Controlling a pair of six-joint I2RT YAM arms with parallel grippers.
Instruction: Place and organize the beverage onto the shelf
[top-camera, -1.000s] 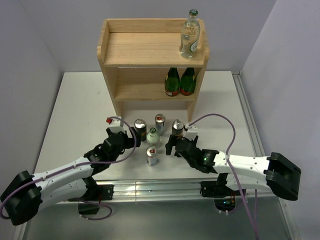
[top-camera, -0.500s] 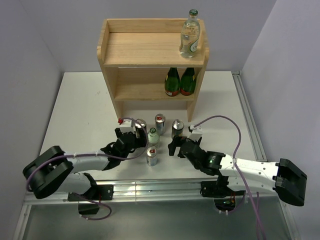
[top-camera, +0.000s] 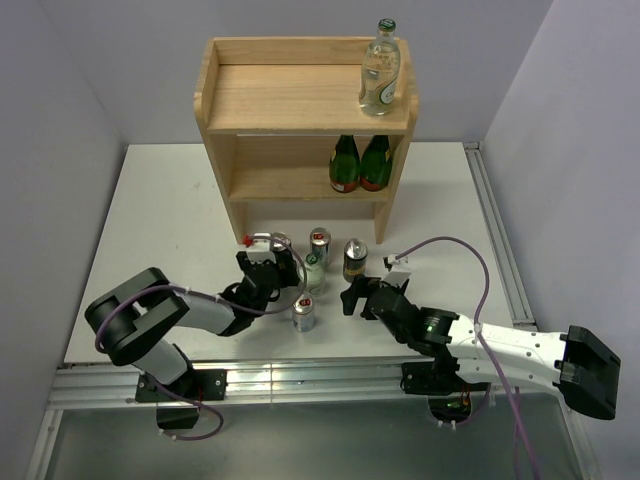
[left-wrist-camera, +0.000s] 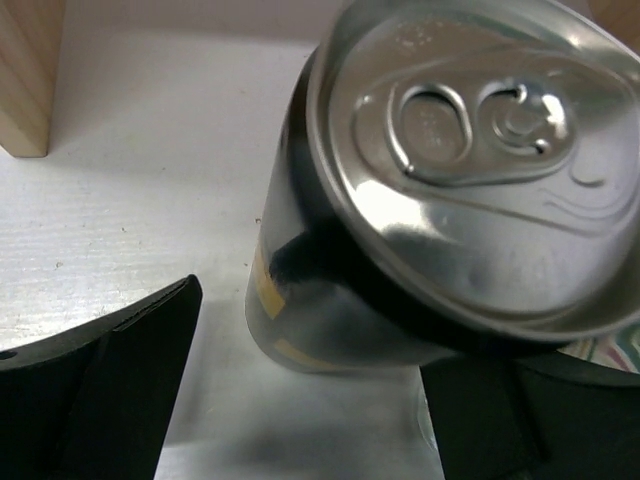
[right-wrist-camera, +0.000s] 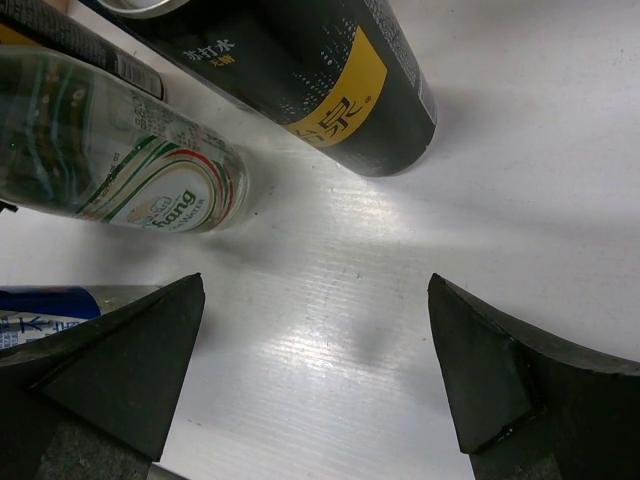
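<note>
The wooden shelf (top-camera: 290, 100) stands at the back, with one clear green-capped bottle (top-camera: 379, 66) on its top board at the right. On the table stand a black gold-banded can (top-camera: 281, 247), a silver-blue-red can (top-camera: 320, 243), a clear bottle (top-camera: 312, 269), a second black can (top-camera: 354, 258) and a second silver can (top-camera: 303, 312). My left gripper (top-camera: 279, 264) is open, with its jaws on either side of the left black can (left-wrist-camera: 440, 180). My right gripper (top-camera: 351, 297) is open and empty, just in front of the right black can (right-wrist-camera: 300, 60).
Two dark green bottles with red labels (top-camera: 360, 165) stand on the shelf's lower tier at the right. A shelf leg (left-wrist-camera: 25, 75) shows at the far left of the left wrist view. The clear bottle (right-wrist-camera: 120, 170) and a blue can (right-wrist-camera: 40, 305) lie left of my right gripper.
My left gripper has moved forward and right until its jaws straddle the left black can. My right gripper has barely moved, just slightly to the right.
</note>
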